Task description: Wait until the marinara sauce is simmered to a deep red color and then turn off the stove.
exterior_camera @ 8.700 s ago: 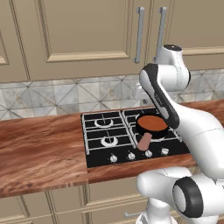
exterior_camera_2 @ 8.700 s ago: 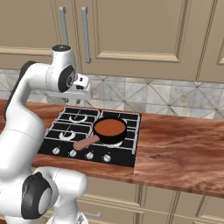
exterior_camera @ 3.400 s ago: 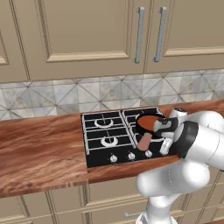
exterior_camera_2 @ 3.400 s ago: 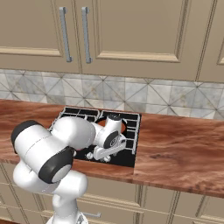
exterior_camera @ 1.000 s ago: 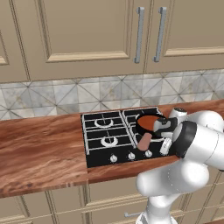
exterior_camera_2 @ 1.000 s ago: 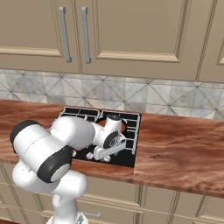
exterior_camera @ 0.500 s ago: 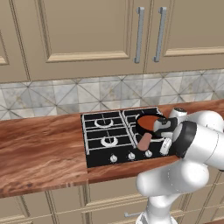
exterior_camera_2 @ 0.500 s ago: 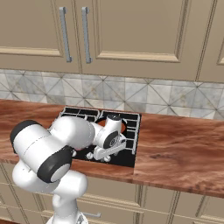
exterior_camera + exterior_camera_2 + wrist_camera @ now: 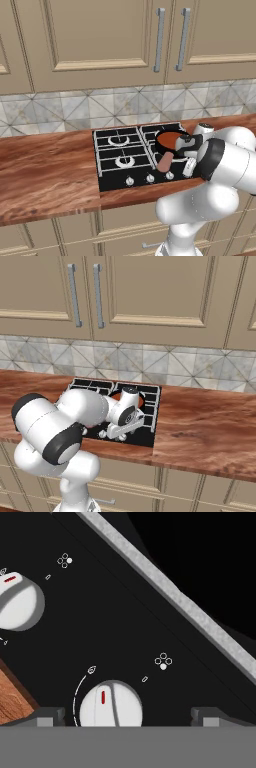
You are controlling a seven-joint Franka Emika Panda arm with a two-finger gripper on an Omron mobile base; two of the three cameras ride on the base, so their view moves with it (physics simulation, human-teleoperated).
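The hand [image 9: 128,718] is wide open and holds nothing. It hangs low over the front edge of the stove [image 9: 117,150], and one silver knob [image 9: 110,706] sits right between its two dark fingertips [image 9: 50,716]. The tips stand far apart on both sides of the knob and do not touch it yet. A small red mark on the knob points up toward a little flame sign.

A second knob [image 9: 20,601] sits nearby along the same edge. If the hand slides sideways, it could grab that one, and then the wrong burner would change while the sauce keeps cooking.

If the hand closes while it is too high, the tips could slip over the smooth round top of the knob and turn nothing. If it pushes down too hard, it could bump the black stove top.

The marinara sauce [image 9: 171,138] is in the small black pan [image 9: 161,145] on the right side of the stove, just behind the hand. It looks orange-red from the left base view, and only its right part is hidden by the arm. The pan handle [image 9: 165,160] points toward the front, close to the arm. A wide swing could knock it and spill sauce on the stove or the brown counter [image 9: 47,170].

Turning the knob too soon would be a mistake too, because the sauce may not be deep red yet.
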